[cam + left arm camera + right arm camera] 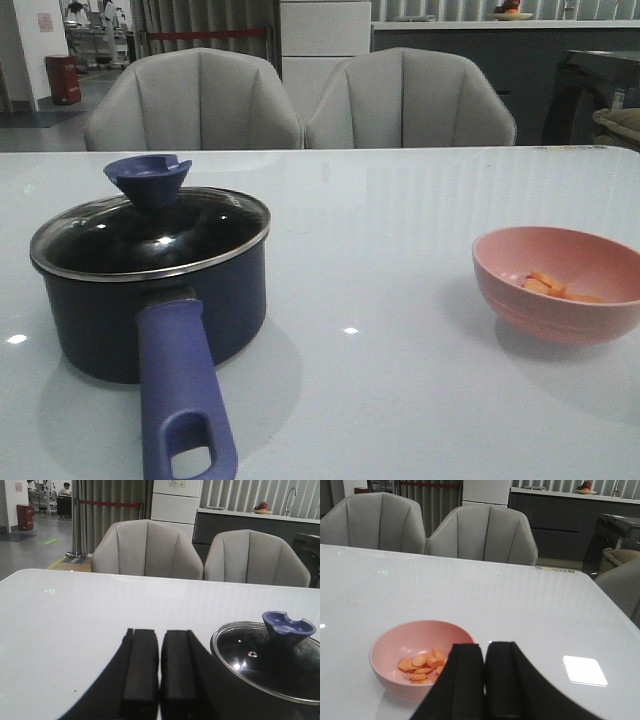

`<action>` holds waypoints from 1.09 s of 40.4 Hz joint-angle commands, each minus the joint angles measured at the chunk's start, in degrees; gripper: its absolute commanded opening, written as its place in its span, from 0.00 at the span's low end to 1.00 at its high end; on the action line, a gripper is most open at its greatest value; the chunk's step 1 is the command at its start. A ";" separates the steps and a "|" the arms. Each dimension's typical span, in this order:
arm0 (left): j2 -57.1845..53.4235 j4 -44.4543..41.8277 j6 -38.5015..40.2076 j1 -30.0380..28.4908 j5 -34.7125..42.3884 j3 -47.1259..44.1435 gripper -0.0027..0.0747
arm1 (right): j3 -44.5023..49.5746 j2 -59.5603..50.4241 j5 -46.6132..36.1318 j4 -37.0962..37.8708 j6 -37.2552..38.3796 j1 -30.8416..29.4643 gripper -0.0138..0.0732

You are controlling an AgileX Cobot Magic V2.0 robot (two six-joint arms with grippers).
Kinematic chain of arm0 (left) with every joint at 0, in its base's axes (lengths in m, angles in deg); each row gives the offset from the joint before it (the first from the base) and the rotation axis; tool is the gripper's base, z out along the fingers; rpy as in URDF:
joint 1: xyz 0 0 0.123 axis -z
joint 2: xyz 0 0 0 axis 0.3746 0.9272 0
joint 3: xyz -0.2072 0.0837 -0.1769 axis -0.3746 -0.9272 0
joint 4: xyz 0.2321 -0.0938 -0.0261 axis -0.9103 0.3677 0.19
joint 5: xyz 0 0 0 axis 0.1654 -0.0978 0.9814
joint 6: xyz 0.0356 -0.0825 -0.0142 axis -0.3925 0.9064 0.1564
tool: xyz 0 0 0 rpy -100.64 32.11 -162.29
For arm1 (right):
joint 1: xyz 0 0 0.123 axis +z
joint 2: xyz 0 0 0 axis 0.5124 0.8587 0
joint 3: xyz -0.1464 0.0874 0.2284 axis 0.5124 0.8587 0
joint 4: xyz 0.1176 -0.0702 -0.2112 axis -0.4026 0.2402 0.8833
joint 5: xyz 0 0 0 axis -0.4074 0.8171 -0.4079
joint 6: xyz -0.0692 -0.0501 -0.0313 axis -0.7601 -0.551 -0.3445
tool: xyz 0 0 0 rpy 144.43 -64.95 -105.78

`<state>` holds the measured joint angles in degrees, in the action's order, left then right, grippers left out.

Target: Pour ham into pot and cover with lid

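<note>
The lid sits on the pot at left frame; ham waits in the pink bowl, right. Both the left gripper and right gripper are slightly open, empty. Lift the lid by its knob first, straight up.

In the front view, the pot's handle runs off the lower edge, its loop end cut short. The lid is dark with glare, so the pot's inside cannot be seen. The bowl is clipped by the right edge, and its near wall hides part of the ham.

In the left wrist view, the left tool covers the pot's near side, and the lid's right edge runs out of frame.

In the right wrist view, the right tool hides the bowl's near rim and some ham. Neither arm appears in the front view.
</note>
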<state>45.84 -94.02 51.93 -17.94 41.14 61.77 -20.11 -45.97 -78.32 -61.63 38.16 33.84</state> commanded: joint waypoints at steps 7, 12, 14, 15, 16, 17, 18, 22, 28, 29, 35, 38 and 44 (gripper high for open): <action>-1.24 0.15 0.42 0.36 4.72 -1.86 0.19 | 0.63 -1.11 -4.76 0.62 0.03 -0.40 0.33; -1.24 0.15 0.42 0.36 4.72 -1.86 0.19 | 0.63 -1.11 -4.76 0.62 0.03 -0.40 0.33; -1.24 0.15 0.42 0.36 4.72 -1.86 0.19 | 0.63 -1.11 -4.76 0.62 0.03 -0.40 0.33; -1.24 0.15 0.42 0.36 4.72 -1.86 0.19 | 0.63 -1.11 -4.76 0.62 0.03 -0.40 0.33; -1.24 0.15 0.42 0.36 4.72 -1.86 0.19 | 0.63 -1.11 -4.76 0.62 0.03 -0.40 0.33; -1.24 0.15 0.42 0.36 4.84 -1.86 0.19 | 0.63 -1.11 -4.76 0.62 0.03 -0.40 0.33; -1.24 0.15 0.42 0.36 4.82 -1.86 0.19 | 0.63 -1.11 -4.76 0.62 0.03 -0.40 0.33; -1.24 0.15 0.42 0.36 6.32 -1.86 0.19 | 0.63 -1.11 -4.76 0.62 0.03 -0.40 0.33; -1.24 0.02 0.42 0.36 15.19 -1.43 0.19 | 0.63 -1.11 -4.76 0.62 0.03 -0.40 0.33; -1.11 0.02 0.42 0.36 15.92 -1.01 0.19 | 0.63 -1.11 -4.76 0.62 0.03 -0.40 0.33; 0.88 0.02 0.42 0.36 12.08 5.74 0.19 | 0.63 -1.11 -4.76 0.62 0.03 -0.40 0.33; 2.93 1.16 0.42 0.36 8.49 10.00 0.19 | 0.63 -1.11 -4.76 0.62 0.03 -0.40 0.33; 9.67 2.31 0.42 0.36 -2.27 19.73 0.19 | 0.63 -1.11 -4.76 0.62 0.03 -0.40 0.33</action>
<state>51.55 -92.55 51.93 -17.94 40.78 75.78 -20.11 -45.97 -78.32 -61.63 38.16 33.84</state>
